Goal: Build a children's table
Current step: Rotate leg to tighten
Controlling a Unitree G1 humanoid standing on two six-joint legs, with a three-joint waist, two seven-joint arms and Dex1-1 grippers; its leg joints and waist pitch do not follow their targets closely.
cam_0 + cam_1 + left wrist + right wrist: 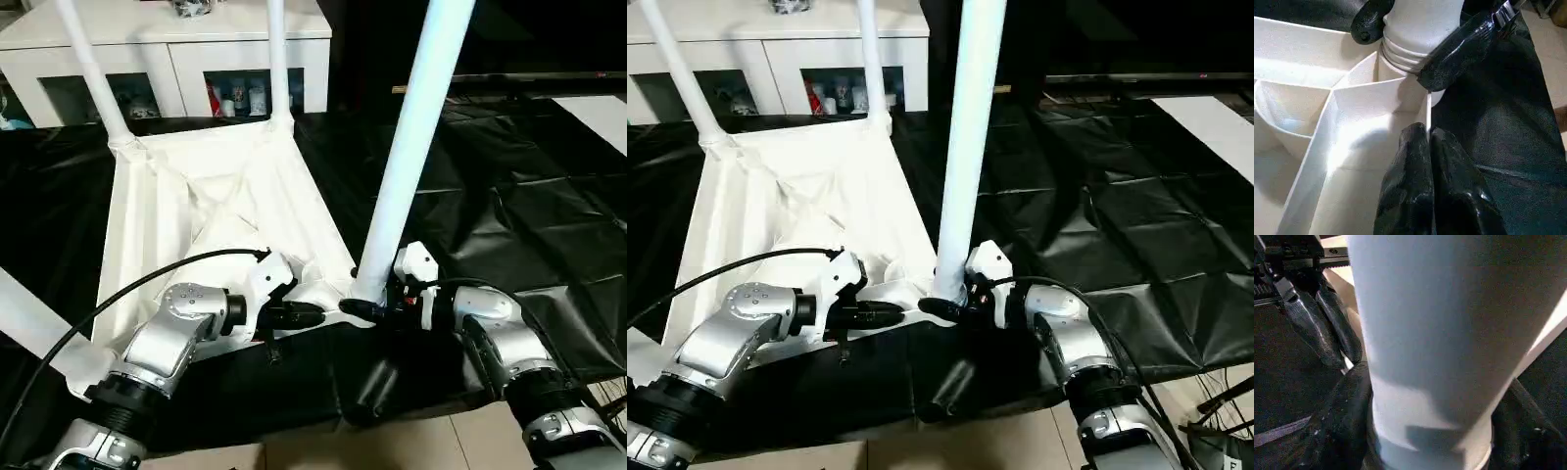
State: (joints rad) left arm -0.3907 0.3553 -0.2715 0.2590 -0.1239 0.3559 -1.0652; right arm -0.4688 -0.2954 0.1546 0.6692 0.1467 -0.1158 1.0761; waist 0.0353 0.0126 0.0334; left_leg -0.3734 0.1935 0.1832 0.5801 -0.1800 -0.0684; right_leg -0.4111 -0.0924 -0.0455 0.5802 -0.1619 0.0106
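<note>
The table top (211, 206) lies upside down on black sheeting (509, 206), legs standing in its corner sockets. The right tool (364, 305) straddles the base of the near leg (411, 147), one finger on each side. The left tool (312, 313), fingers pressed together, pinches the top's rim just beside that socket.

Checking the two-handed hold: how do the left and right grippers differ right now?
The left gripper has its fingers shut on the tabletop's edge rib; the right gripper has its fingers spread around the near leg's base. Both are black-fingered and meet at the same corner.
</note>
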